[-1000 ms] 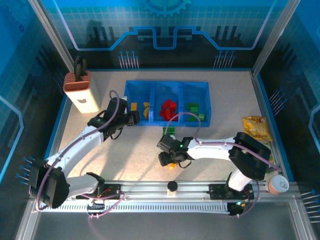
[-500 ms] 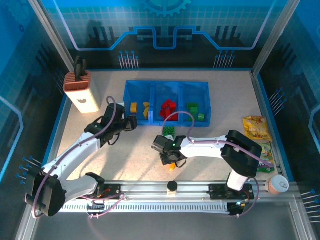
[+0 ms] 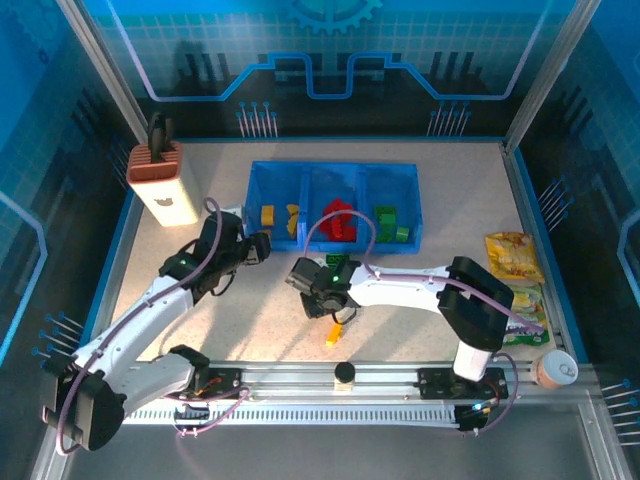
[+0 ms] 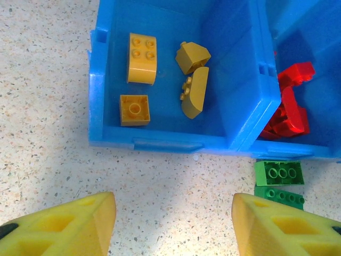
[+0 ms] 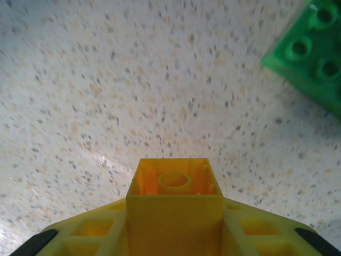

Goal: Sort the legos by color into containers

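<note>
Speckled tabletop [image 4: 53, 160]; four yellow legos [image 4: 141, 65] in one compartment [image 4: 165, 114].

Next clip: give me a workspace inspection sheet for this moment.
Surface: speckled table, no spills seen.
Job's things: blue bin holds yellow bricks, red bricks and green bricks, one colour per compartment; loose green bricks lie in front.
Clutter: handled box, snack packets, cup.
End effectors: left end effector open, empty; right end effector shut on one yellow brick.
Cables: cables loop along both arms, no snag seen.
Surroundings: blue enclosure panels.
</note>
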`<state>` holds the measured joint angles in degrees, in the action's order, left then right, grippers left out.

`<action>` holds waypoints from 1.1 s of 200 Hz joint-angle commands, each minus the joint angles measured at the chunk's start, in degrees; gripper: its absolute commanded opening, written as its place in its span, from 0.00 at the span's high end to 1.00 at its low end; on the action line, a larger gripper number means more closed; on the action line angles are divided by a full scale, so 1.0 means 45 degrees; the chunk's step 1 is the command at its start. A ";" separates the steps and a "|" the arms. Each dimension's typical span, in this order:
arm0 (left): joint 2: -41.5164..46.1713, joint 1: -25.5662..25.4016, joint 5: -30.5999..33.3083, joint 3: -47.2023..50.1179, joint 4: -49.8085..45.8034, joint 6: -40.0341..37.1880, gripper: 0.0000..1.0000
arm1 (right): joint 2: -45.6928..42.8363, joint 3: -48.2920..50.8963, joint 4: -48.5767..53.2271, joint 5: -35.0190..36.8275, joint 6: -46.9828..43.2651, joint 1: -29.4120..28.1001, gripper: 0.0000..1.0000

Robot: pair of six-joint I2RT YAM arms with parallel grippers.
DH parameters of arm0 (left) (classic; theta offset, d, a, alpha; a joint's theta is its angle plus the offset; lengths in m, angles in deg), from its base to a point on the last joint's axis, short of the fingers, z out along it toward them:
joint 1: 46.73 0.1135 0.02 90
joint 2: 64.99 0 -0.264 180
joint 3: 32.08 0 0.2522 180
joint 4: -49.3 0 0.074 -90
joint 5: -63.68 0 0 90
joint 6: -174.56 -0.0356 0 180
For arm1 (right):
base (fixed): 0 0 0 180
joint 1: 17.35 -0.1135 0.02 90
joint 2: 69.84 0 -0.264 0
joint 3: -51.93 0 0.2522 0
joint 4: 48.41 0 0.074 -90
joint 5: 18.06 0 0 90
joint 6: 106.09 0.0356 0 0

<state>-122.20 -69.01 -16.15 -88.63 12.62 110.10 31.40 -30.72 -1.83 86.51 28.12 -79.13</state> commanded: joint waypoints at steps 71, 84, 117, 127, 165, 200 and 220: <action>0.2473 -0.0006 -0.0460 0.1268 -0.1348 0.0952 0.41 | 0.2873 -0.6847 0.2069 -0.0308 -0.3032 0.2347 0.65; 0.2846 -0.0026 -0.0607 0.1443 -0.1549 0.1038 0.41 | 0.3671 -0.8247 0.2491 -0.0184 -0.3379 0.2579 0.65; 0.3471 -0.0261 -0.1018 0.1540 -0.1937 0.1121 0.41 | 0.5806 -1.1422 0.3620 -0.0391 -0.3621 0.3268 0.65; 0.3622 -0.0491 -0.0896 0.1483 -0.2060 0.1131 0.41 | 0.6317 -1.2208 0.3890 -0.0418 -0.3653 0.3360 0.65; 0.3754 -0.1075 -0.0707 0.1288 -0.2270 0.1226 0.41 | 0.7524 -1.4218 0.4579 -0.0537 -0.3748 0.3417 0.48; 0.3493 -0.2207 -0.0295 0.1125 -0.2134 0.0940 0.41 | 0.6615 -1.3770 0.4389 -0.0427 -0.3768 0.3362 0.36; 0.2968 -0.3059 -0.0175 0.0857 -0.2003 0.0541 0.39 | 0.5556 -1.2731 0.4119 -0.0297 -0.3800 0.3344 0.36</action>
<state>-106.73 -79.31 -18.05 -82.38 4.05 114.51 63.39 -91.48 15.85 84.80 11.68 -63.57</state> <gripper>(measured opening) 0.600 0.637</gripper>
